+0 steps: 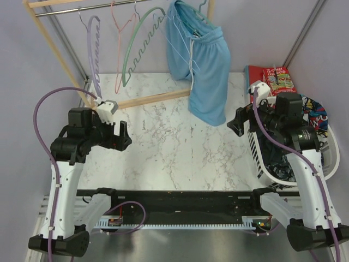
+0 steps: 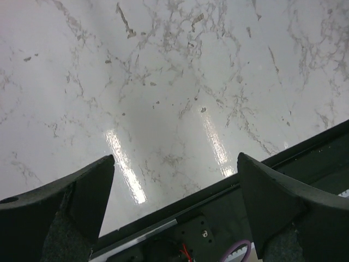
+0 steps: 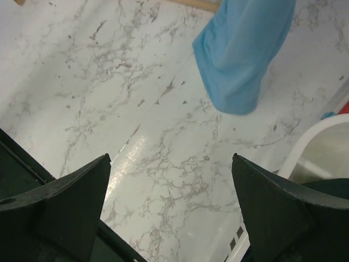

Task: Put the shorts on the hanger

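The light blue shorts [image 1: 203,60] hang from the rail at the back, draped over the hanger. Only the hanger's hook [image 1: 203,7] shows above the fabric; part of its arms shows in the open waistband. A white drawstring trails down the front of the shorts. Their lower leg reaches the marble table and also shows in the right wrist view as the shorts [image 3: 245,49]. My left gripper [image 1: 124,136] hovers open over the table's left side, empty [image 2: 174,180]. My right gripper [image 1: 235,121] is open and empty too [image 3: 172,180], just right of the shorts' hem, not touching it.
A purple hanger [image 1: 94,43], a pink hanger [image 1: 122,33] and a green wavy-edged hanger [image 1: 142,46] hang on the wooden rack [image 1: 147,99]. A white basket [image 1: 260,158] with dark cartoon-print clothes [image 1: 313,109] stands at the right, its rim [image 3: 311,144] close to my right gripper.
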Available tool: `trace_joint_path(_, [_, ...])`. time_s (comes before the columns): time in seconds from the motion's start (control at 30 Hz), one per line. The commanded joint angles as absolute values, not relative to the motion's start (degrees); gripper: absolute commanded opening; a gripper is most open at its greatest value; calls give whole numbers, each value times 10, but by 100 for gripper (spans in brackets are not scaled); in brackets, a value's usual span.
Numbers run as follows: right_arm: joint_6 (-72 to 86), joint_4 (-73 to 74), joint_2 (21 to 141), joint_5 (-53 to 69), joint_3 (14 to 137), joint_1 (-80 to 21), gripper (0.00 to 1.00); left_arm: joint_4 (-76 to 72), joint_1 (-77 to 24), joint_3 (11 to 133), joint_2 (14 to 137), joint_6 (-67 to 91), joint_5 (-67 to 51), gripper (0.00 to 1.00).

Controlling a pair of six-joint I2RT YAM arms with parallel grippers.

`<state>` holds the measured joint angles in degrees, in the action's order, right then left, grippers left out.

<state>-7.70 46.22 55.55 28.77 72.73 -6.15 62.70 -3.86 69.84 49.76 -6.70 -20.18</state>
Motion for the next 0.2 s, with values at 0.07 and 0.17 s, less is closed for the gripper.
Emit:
trace_joint_path(0.07, [-154, 453, 529, 273, 650, -62, 98, 616, -34, 676, 496, -26, -142, 99])
trace_joint_path(0.17, [-154, 437, 532, 268, 623, -62, 98, 604, -33, 670, 504, -21, -137, 99])
